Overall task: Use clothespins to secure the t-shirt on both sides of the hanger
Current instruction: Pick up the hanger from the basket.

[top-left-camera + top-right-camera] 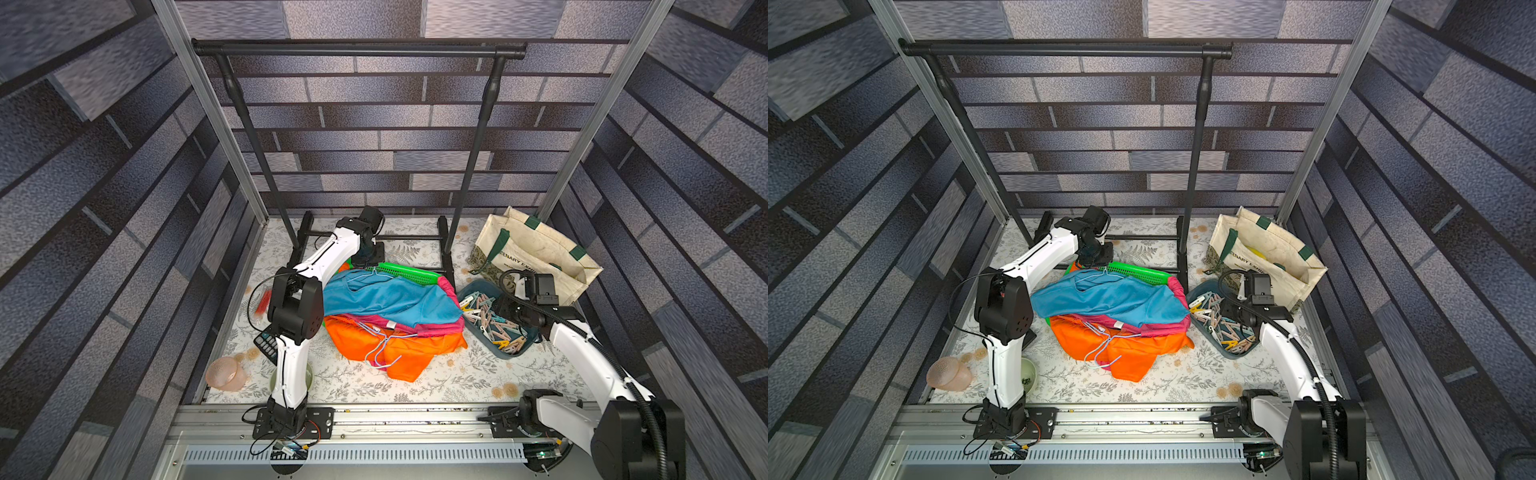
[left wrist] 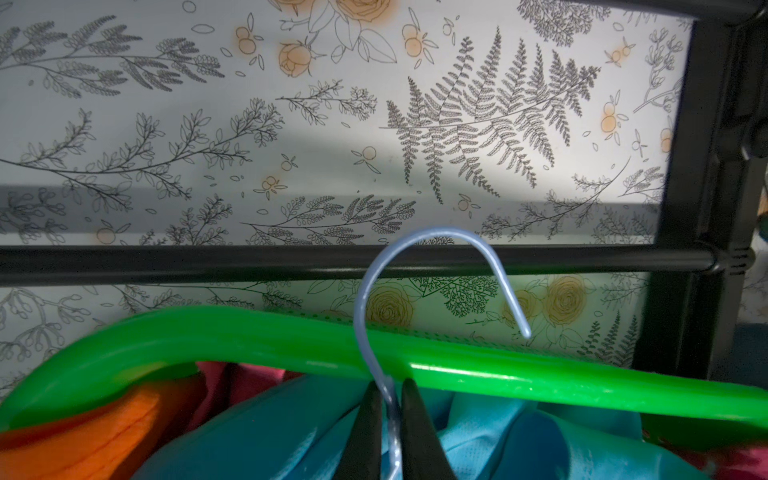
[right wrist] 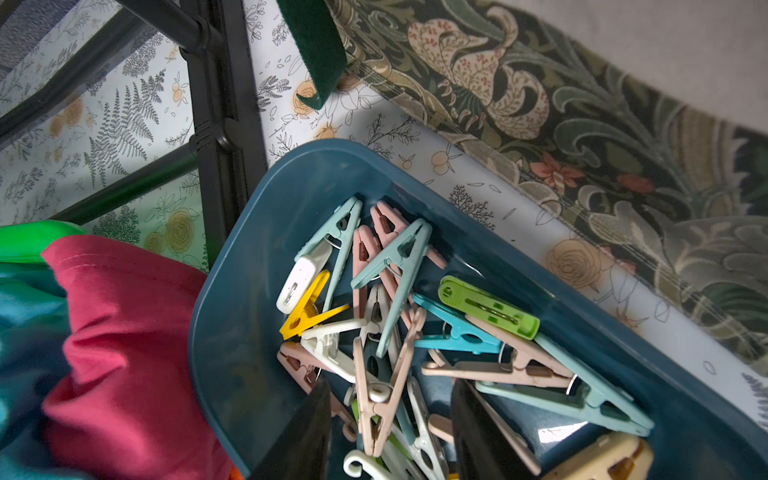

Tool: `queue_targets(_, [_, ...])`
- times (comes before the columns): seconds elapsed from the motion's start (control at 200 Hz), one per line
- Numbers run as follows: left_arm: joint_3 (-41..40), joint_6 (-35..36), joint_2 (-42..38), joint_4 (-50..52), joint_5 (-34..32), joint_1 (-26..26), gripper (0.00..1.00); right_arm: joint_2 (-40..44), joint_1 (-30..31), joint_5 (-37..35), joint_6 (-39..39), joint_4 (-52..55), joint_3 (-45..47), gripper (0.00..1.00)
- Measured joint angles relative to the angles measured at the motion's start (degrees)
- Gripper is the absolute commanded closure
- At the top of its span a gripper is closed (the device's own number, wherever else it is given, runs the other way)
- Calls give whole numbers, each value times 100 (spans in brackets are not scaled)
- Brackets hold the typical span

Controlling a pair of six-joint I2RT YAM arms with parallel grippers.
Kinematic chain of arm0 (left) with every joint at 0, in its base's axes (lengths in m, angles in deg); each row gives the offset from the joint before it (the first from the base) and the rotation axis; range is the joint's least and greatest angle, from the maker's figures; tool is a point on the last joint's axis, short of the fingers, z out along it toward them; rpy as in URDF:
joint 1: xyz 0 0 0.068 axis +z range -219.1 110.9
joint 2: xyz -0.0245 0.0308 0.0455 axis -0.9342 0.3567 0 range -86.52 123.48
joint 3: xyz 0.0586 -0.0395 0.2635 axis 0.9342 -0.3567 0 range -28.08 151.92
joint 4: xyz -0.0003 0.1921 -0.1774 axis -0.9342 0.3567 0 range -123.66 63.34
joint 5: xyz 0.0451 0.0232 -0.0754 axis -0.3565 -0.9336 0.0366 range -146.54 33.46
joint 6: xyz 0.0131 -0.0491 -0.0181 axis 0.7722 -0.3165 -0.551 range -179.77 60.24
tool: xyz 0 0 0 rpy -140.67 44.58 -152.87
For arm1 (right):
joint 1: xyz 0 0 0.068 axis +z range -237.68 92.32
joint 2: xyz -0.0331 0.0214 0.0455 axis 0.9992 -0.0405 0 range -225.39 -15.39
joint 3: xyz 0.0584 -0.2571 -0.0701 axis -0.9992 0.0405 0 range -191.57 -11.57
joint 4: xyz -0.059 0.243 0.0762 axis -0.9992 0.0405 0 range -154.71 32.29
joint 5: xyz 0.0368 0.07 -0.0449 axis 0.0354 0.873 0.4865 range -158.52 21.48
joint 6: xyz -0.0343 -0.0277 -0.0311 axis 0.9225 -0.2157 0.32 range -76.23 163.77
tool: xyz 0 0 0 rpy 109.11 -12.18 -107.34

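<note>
L gripper clamped on hanger neck; blue t-shirt bunched just below it. R gripper jaws apart, low over clothespins in tray; none gripped. No pin on t-shirt yet, both sides left. Early stage, prob.

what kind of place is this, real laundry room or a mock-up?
Most likely a mock laundry corner in a robot cell: a clothes rack, heaped shirts and a tray of clothespins, but walled by printed brick panels on metal posts.
</note>
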Motion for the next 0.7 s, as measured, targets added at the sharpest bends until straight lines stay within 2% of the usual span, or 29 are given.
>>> queue_targets(0.225, [-125, -46, -317, -210, -2, -7, 98, -138, 0, 39, -17, 2, 0, 48])
queue_targets(0.396, [-999, 35, -1838, -1158, -17, -66, 96, -404, 0, 254, -79, 0, 0, 55])
queue_targets(0.541, [-1663, 256, -3274, -2192, 68, -125, 94, -654, 0, 546, -151, -26, 0, 55])
queue_targets(0.701, [-2081, 463, -4000, -2885, 203, -195, 93, -898, 0, 844, -262, -111, 0, 50])
